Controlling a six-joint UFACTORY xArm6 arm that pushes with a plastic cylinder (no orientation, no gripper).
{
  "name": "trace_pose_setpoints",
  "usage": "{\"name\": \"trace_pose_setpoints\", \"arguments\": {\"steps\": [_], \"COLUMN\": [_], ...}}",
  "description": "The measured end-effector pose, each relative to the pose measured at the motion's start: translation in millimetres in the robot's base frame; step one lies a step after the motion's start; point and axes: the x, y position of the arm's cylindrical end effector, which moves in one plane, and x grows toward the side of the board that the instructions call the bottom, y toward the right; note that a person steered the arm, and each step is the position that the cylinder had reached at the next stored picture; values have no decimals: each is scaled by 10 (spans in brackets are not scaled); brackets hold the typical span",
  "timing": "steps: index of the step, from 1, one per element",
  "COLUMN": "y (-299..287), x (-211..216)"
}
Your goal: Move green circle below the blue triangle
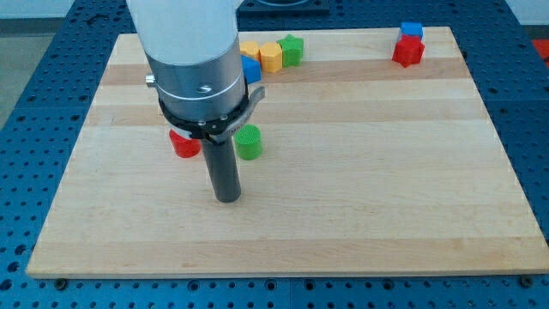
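The green circle [249, 142] lies on the wooden board [360, 172], left of centre. My tip [227, 199] rests on the board just below and slightly left of it, a small gap apart. A blue block [250, 69] sits above the green circle near the view's top, half hidden by the arm; its shape cannot be made out. A red block [183, 145] lies left of the green circle, partly hidden behind the rod's mount.
A yellow block [270, 57], an orange-yellow block [250, 47] and a green block [292, 50] cluster at the top by the blue one. A blue block [412, 31] and a red block [408, 52] sit at the top right.
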Motion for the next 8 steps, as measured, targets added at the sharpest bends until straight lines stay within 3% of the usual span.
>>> {"name": "trace_pose_setpoints", "arguments": {"steps": [1, 3, 4, 5, 6, 8], "y": [153, 176, 286, 289, 327, 330], "x": [-389, -501, -943, -983, -1311, -1404]}}
